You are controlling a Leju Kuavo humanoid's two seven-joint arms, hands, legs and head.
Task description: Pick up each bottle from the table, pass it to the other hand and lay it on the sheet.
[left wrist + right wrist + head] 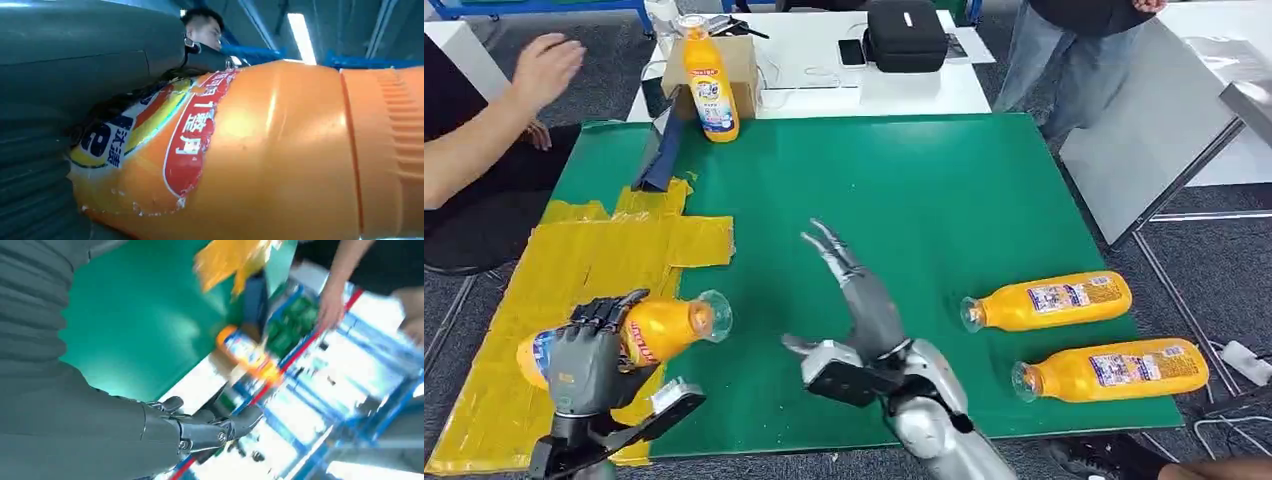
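Bottle [649,330], orange with a clear cap, lies sideways in left hand [589,355].

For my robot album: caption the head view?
Left hand holds an orange bottle over the yellow sheet.

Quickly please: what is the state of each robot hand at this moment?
Left robot hand: closed around an orange bottle, held over the yellow sheet.
Right robot hand: open, holding nothing.

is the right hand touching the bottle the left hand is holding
Apart. The head view shows bare green mat between the open right hand and the bottle gripped by the left hand.
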